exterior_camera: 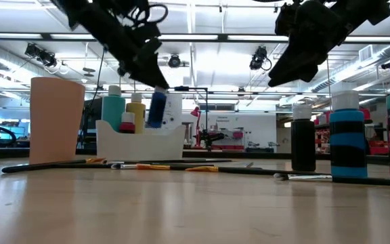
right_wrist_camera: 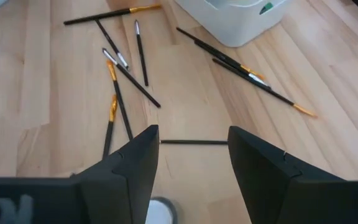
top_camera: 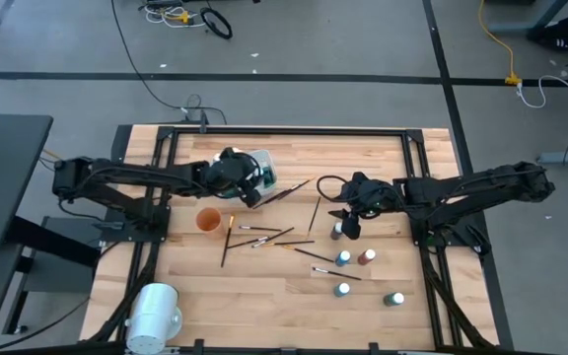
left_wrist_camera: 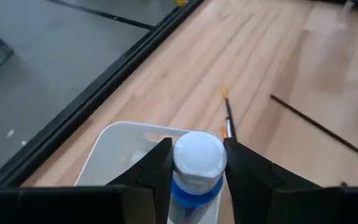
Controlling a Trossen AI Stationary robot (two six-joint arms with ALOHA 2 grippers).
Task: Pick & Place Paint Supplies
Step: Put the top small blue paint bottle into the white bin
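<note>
I see the left tool [left_wrist_camera: 194, 180] clamped on a blue paint bottle with a white cap [left_wrist_camera: 197, 160], its two dark fingers [left_wrist_camera: 157, 171] pressing the bottle's neck from both sides. The bottle hangs over the white rectangular plastic tub [top_camera: 263, 170], clear of its floor. In the low view, that tub [exterior_camera: 141, 139] already holds a teal bottle [exterior_camera: 113, 107], a yellow bottle [exterior_camera: 136, 108] and a red bottle [exterior_camera: 127, 123].

My right tool [right_wrist_camera: 191, 165] stands part open, holding nothing, directly above a white-capped bottle [right_wrist_camera: 160, 211] on the light wooden table [top_camera: 264, 296]. Four more bottles [top_camera: 343, 258] stand nearer the table's front edge.

Thin dark-handled brushes [top_camera: 264, 235] lie scattered between the two tools. An orange plastic cup [top_camera: 208, 220] stands just beside them. A large white cylinder [top_camera: 154, 314] lies at the table's front left corner.
</note>
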